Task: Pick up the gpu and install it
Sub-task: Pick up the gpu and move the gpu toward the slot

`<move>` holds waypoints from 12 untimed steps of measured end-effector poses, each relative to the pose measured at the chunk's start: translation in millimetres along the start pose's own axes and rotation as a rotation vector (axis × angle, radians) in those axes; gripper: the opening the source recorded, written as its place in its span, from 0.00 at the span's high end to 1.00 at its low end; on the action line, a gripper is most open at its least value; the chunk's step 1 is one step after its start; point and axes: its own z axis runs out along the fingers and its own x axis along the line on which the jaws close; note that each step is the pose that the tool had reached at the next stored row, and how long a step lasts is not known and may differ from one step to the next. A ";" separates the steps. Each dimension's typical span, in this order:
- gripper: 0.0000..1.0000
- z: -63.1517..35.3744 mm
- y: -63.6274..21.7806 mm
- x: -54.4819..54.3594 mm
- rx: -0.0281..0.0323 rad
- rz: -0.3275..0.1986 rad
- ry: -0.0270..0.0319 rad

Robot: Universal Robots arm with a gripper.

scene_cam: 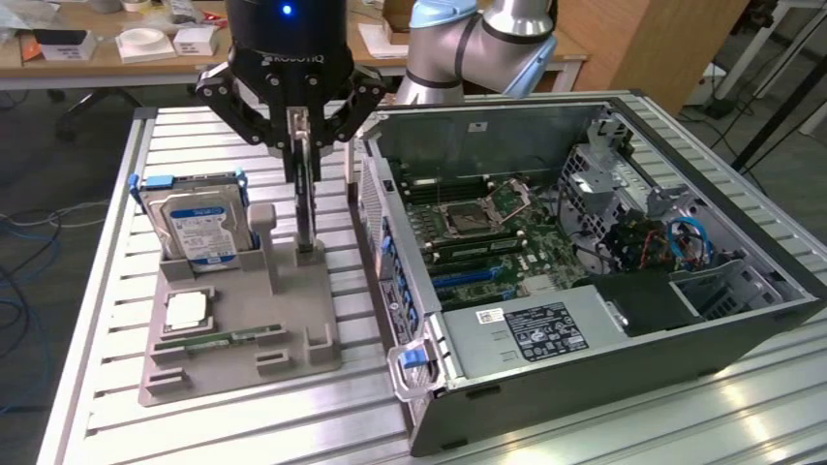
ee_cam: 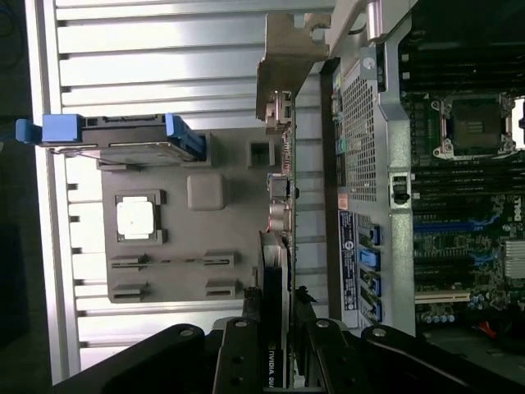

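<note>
**A:** Status? Go left to right across the exterior view.

**B:** On the left of the table (scene_cam: 259,426) sits the grey holder (scene_cam: 207,378). The hard drive (scene_cam: 194,228), in a blue caddy, stands upright at the holder's back left. The processor chip (scene_cam: 188,310) lies flat in a pocket in front of it. The memory stick (scene_cam: 230,339) stands on its long edge in a slot nearer the front edge.

**A:** Where's the gpu?

**B:** The gpu (scene_cam: 305,208) is next along, on the holder's right side, near the hard drive. It's standing on edge with the long side level and the lower edge at the holder's slot. Can't tell whether it has cleared the slot.

**A:** And the tool?

**B:** The tool (scene_cam: 301,143) is directly above, clamped on the gpu's upper edge. In the wrist view there's one finger (ee_cam: 246,328) against each face of the card.

**A:** What's on the right?

**B:** The computer case (scene_cam: 621,387) lies on its side with the open side up. The motherboard (scene_cam: 517,242) is exposed, with the processor socket (scene_cam: 468,218) near the middle and the blue slots (scene_cam: 466,281) below it. The power supply (scene_cam: 536,329) sits at the near corner. The gpu is outside the case, just beside its rear wall and not touching it.
</note>
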 end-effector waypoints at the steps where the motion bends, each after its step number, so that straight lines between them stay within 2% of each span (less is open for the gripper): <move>1: 0.74 0.0 0.0 0.0 0.0001 0.000 0.0001; 12: 0.74 0.0 0.6 -7.7 0.0001 0.000 0.0000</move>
